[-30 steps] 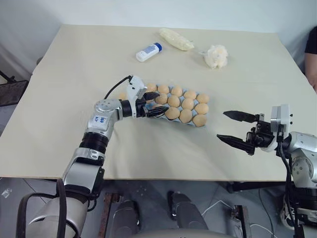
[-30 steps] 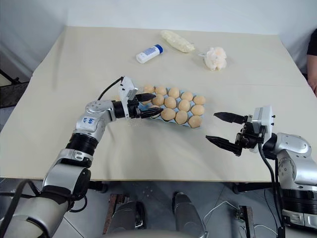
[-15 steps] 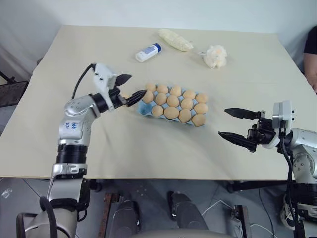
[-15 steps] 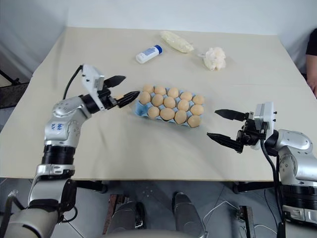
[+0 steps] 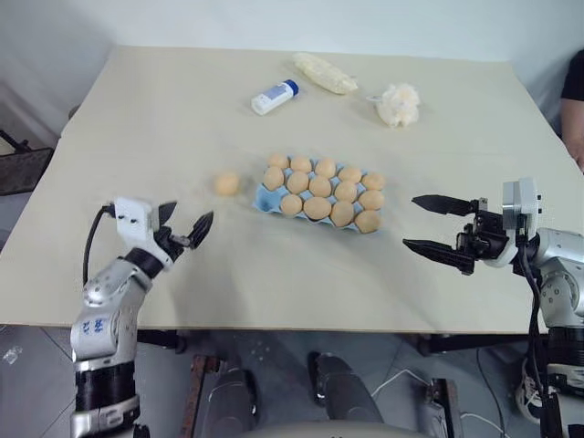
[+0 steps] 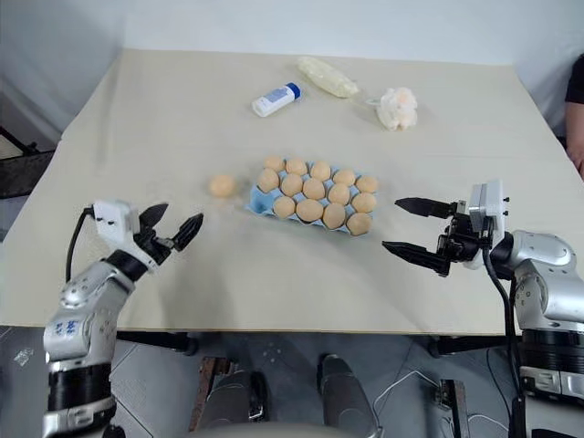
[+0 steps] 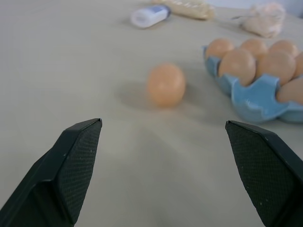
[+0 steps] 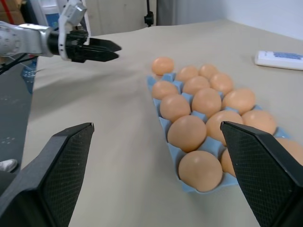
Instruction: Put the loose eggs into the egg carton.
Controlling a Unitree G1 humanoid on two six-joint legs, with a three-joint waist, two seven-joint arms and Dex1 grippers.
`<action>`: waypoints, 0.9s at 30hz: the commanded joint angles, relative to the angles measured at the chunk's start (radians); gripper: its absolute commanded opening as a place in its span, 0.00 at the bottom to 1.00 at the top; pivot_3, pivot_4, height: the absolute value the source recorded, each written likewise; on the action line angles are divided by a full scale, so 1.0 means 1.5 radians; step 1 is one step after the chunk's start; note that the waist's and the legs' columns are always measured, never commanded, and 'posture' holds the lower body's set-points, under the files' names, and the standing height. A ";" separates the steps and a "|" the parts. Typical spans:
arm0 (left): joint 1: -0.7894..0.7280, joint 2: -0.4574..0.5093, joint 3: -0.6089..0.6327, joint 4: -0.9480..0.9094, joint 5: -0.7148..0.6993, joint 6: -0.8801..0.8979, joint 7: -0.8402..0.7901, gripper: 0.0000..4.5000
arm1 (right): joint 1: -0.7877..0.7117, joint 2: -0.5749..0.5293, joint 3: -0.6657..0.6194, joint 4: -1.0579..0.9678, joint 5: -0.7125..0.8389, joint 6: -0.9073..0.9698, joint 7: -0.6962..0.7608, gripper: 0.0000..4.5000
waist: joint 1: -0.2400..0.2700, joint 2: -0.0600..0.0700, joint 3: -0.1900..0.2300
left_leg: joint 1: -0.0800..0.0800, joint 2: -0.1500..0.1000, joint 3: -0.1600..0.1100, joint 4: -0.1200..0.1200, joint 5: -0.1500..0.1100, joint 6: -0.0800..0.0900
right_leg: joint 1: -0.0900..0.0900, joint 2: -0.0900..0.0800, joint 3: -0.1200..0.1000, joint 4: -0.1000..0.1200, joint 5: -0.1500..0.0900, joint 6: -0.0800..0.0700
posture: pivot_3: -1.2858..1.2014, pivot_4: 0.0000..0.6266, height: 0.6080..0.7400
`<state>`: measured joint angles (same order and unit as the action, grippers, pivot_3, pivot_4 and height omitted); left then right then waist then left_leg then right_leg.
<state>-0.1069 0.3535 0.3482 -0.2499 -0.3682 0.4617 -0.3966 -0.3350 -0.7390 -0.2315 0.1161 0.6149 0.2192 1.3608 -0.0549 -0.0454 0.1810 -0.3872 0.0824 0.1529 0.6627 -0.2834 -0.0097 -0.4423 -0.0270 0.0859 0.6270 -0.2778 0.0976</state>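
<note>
Gaping wide and holding nothing, the left gripper (image 5: 182, 233) hangs low over the table (image 5: 137, 109), well to the left of the egg carton (image 5: 266, 196) and nearer the table's front edge. Its two black fingers (image 7: 78, 165) frame the one loose egg (image 5: 227, 183), which lies on the bare tabletop just beside the carton's left end, apart from the fingers and not touching the carton as far as the left wrist view shows.

The right gripper (image 5: 438, 226) is likewise spread fully and empty, hovering to the right of the carton with its fingers pointed toward it and a gap of table between.

The carton is a light blue tray near the table's middle, its cups filled with pale orange eggs in three rows; one cup at the left front corner shows blue with no egg in it.

Beyond the carton, toward the far edge, lie a white bottle (image 5: 274, 96) with a blue cap, a pale yellow wrapped bundle (image 5: 325, 72) to its right, and a fluffy cream puff (image 5: 398, 103) further right. A person's dark sleeve (image 5: 575, 78) shows at the right edge.
</note>
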 commanded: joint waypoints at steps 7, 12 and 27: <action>-0.114 0.024 -0.029 0.076 -0.002 -0.020 -0.006 0.99 | -0.015 -0.011 -0.004 -0.011 0.001 0.004 0.003 1.00 | 0.000 0.000 0.000 | 0.001 -0.001 0.000 0.001 0.001 0.000 | 0.005 -0.001 0.000 -0.007 0.001 -0.010 | 0.52 0.24 1.00; -0.272 0.026 -0.085 0.284 0.052 -0.102 -0.033 0.99 | -0.007 -0.009 -0.006 -0.019 0.000 0.004 -0.004 1.00 | 0.000 0.000 0.000 | 0.001 -0.001 0.000 0.000 0.001 0.002 | 0.009 -0.001 0.000 -0.015 0.005 -0.009 | 0.52 0.24 1.00; -0.547 0.007 -0.162 0.832 0.162 -0.266 -0.080 0.90 | 0.028 -0.010 -0.025 -0.051 0.005 0.006 -0.032 1.00 | 0.003 0.000 0.000 | -0.003 0.000 0.009 -0.006 0.001 0.002 | -0.002 0.000 -0.002 -0.014 0.009 0.000 | 0.52 0.24 1.00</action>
<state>-0.9115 0.3672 0.1096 0.9660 -0.1370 0.0811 -0.5019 -0.2977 -0.7409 -0.2367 0.0745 0.6053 0.2348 1.3182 -0.0502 -0.0453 0.1809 -0.3918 0.0828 0.1672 0.6535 -0.2813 -0.0071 -0.4451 -0.0265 0.0834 0.6056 -0.2643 0.0983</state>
